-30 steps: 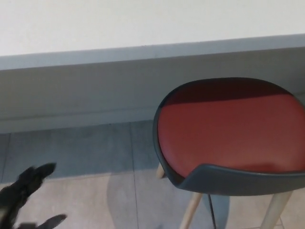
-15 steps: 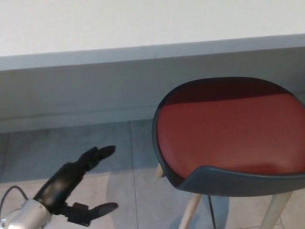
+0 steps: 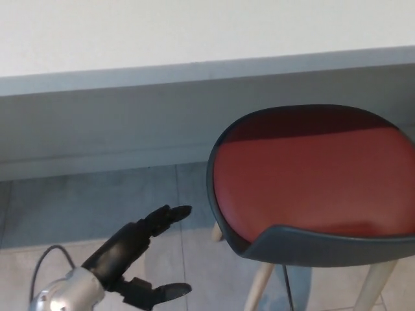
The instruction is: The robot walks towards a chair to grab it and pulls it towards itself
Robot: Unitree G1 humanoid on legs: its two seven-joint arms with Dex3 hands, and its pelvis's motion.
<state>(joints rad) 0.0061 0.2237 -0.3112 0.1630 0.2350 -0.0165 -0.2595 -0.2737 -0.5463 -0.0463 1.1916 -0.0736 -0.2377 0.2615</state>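
The chair (image 3: 311,184) fills the right of the head view: a red padded seat in a dark grey shell, on pale wooden legs (image 3: 259,288). Its far side is tucked under the white table edge. My left hand (image 3: 139,256) reaches in from the lower left, black, with fingers spread apart and nothing in them. Its fingertips (image 3: 181,210) point toward the chair's left rim and stay a short gap away from it. My right hand does not show.
A white tabletop (image 3: 194,32) with a grey front edge spans the top. Below it runs a grey wall panel (image 3: 104,129). The floor (image 3: 84,201) is grey and beige tile. A thin cable (image 3: 45,256) loops by my left wrist.
My left hand has risen from the bottom left corner and moved right toward the chair's left rim, fingers staying apart. The chair has not moved.
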